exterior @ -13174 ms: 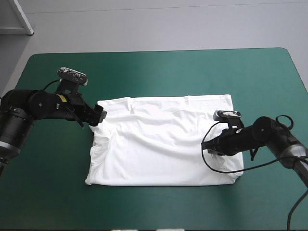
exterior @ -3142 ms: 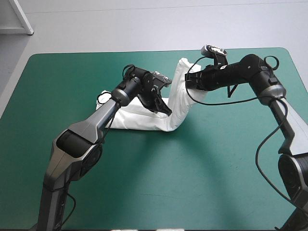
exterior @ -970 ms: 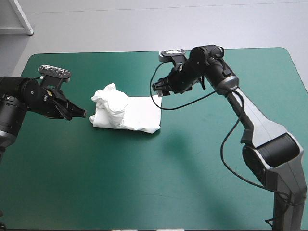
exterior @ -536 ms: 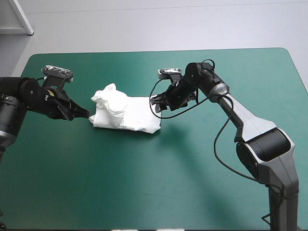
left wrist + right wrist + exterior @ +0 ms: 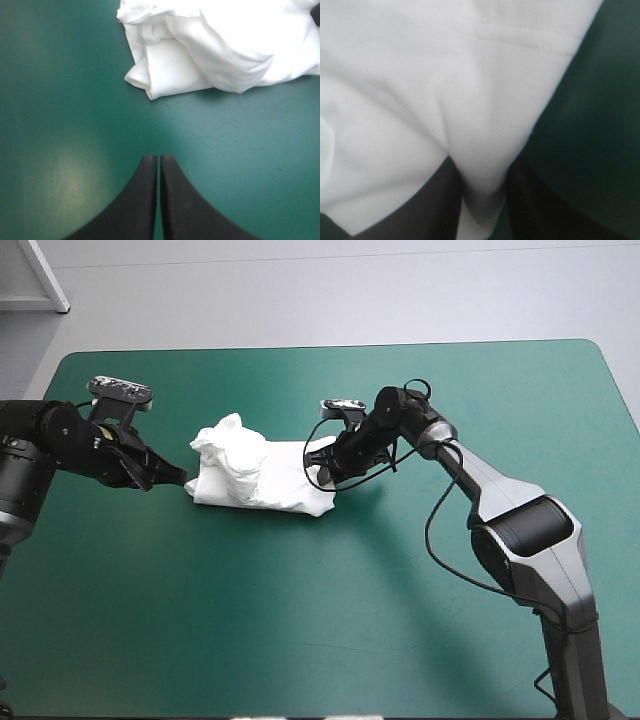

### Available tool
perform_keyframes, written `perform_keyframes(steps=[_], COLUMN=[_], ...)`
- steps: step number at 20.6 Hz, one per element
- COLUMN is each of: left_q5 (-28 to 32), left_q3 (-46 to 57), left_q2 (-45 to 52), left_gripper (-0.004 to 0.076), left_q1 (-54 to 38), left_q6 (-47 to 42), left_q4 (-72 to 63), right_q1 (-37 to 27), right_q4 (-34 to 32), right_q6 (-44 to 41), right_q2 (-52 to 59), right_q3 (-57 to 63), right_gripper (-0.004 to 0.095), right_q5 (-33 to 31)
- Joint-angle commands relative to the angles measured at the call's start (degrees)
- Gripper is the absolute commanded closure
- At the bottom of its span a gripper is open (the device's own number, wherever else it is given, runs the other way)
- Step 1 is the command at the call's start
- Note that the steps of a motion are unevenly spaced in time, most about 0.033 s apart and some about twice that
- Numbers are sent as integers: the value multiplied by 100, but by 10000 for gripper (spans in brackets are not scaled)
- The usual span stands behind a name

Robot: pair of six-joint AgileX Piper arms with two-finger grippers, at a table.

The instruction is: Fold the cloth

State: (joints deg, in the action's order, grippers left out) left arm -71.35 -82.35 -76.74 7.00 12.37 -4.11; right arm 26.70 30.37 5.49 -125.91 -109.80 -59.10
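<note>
My right pincer [image 5: 482,167] is closing on a soft lobe of the T-shirt [image 5: 445,85]. Its black fingers [image 5: 432,200] stand a little apart, with white cloth between them. A stitched hem [image 5: 520,42] runs across the fabric just ahead.

My left pincer [image 5: 158,159] is clenched on nothing, its tips meeting in a point over the bare teal-green desk [image 5: 60,100]. The bundle's rolled corner lies a little ahead of it, not touching.

From above, the T-shirt sits as a folded bundle left of the desk's middle. It is flatter at the right end, where I am closing on it, and humped and crumpled at the left end, near the idle pincer.

I judge it light and limp, a thin knit with no stiffness. Lifted by one pinch, it will likely sag and the layers may slide apart. It looks neither slippery nor fragile. The best hold, I think, is through all layers at an edge or corner, one pincer at each end, keeping it low over the matte desk.
</note>
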Motion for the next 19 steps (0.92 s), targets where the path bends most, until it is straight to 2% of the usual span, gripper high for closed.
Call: perform_keyframes(steps=[1, 6, 9, 16, 19], left_q5=[-204, -170, -170, -20, 12], left_q3=[-141, -141, -141, -141, -141], left_q2=[175, 175, 175, 175, 175], left_gripper=[704, 704, 704, 704, 704], left_q1=[15, 15, 15, 15, 15], left_q6=[27, 39, 48, 169, 169], left_q4=[-84, -84, -84, -168, -196], right_q1=[-12, -280, -841, -2600, -3072], right_q4=[196, -519, -1124, -2519, -2764], right_q6=[243, 182, -34, -407, -516], right_q2=[352, 364, 364, 662, 667], right_q3=[-217, -358, -789, -846, -846], right_gripper=[914, 925, 925, 925, 925], right_q5=[25, -248, -855, -855, -855])
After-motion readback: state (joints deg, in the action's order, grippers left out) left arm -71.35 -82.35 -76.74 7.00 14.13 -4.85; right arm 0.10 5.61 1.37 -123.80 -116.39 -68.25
